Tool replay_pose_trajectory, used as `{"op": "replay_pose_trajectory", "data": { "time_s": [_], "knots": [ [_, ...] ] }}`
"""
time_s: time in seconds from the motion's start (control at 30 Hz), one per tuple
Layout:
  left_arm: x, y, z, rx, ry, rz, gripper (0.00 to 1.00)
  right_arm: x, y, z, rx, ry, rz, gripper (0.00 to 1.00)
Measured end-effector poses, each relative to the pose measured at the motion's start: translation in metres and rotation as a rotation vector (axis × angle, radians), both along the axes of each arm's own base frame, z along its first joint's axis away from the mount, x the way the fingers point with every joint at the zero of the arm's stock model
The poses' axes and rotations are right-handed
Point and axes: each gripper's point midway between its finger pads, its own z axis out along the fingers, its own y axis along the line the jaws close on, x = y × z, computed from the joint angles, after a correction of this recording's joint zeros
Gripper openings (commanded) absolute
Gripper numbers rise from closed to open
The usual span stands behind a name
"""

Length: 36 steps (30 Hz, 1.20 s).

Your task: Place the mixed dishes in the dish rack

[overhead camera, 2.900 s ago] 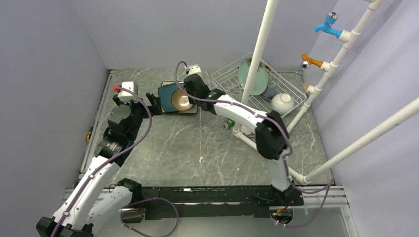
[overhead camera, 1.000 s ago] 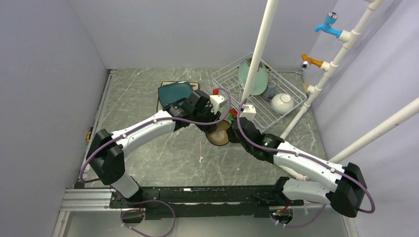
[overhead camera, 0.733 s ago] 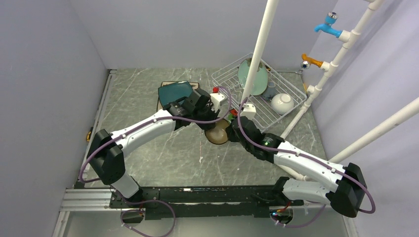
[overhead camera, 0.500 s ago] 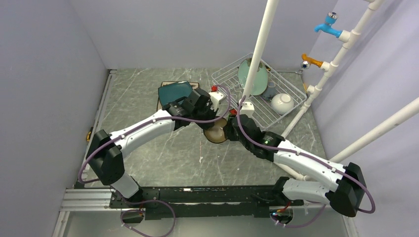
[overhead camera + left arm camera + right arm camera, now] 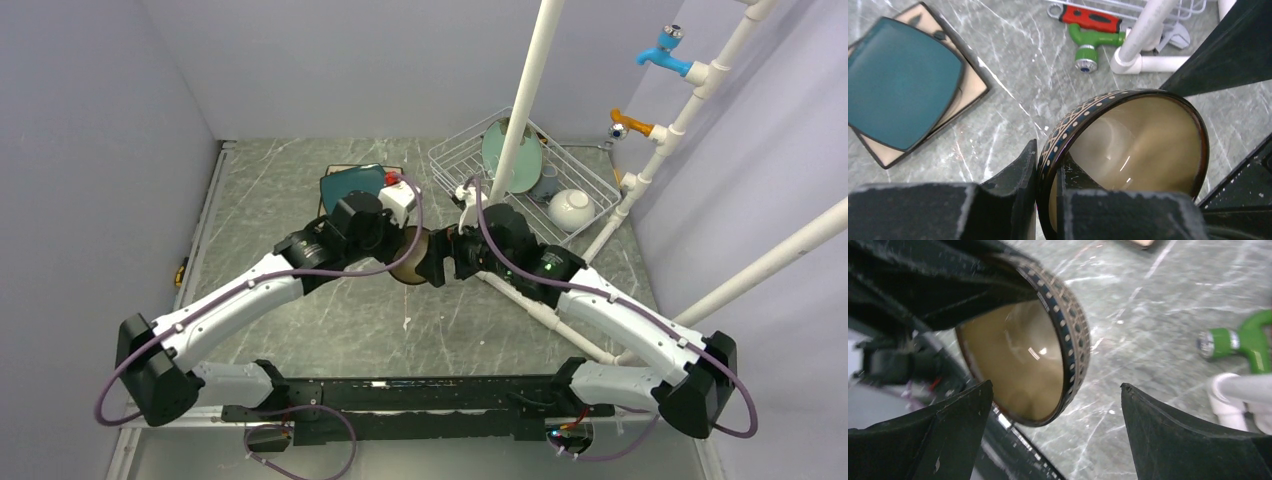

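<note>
Top: L gripper point(image 5: 400, 258) clamps brown glazed bowl point(image 5: 409, 270), tilted on edge over mid-table, left of dish rack point(image 5: 452, 165). R gripper point(image 5: 441, 262) sits just right of bowl.

L wrist: fingers point(image 5: 1020, 170) pinch the rim, one inside, one outside. Teal square plate point(image 5: 898, 87) lies on cream square plate point(image 5: 975, 90), far left of bowl.

R wrist: R jaws spread wide w/ bowl between them; contact unclear.

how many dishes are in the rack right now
3: mint-green plate standing at the back, mug right of it, white bowl nearer the front. The pipe may hide others.
</note>
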Motion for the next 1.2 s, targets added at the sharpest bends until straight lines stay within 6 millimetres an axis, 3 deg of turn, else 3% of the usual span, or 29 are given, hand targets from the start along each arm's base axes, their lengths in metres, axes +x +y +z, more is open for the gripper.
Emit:
{"op": "replay_pose_trajectory", "data": {
  "time_s": [0.1, 0.33, 0.73, 0.97, 1.2],
  "knots": [
    [0.001, 0.006, 0.013, -0.037, -0.052, 0.023, 0.00, -0.014, 0.011, 0.007, 0.049, 0.059, 0.150, 1.00],
    [-0.014, 0.011, 0.022, -0.132, -0.098, -0.037, 0.00, -0.035, 0.016, 0.018, 0.174, 0.182, 0.332, 1.00],
    [-0.049, -0.024, 0.046, -0.329, -0.053, -0.327, 0.00, -0.046, 0.007, 0.045, 0.447, 0.189, 0.419, 0.99],
    [-0.046, -0.023, 0.050, -0.363, -0.040, -0.338, 0.00, -0.054, 0.007, 0.052, 0.554, 0.183, 0.476, 0.77],
    [-0.045, -0.022, 0.050, -0.366, -0.036, -0.331, 0.00, -0.059, 0.012, 0.053, 0.619, 0.239, 0.517, 0.72]
  ]
}}
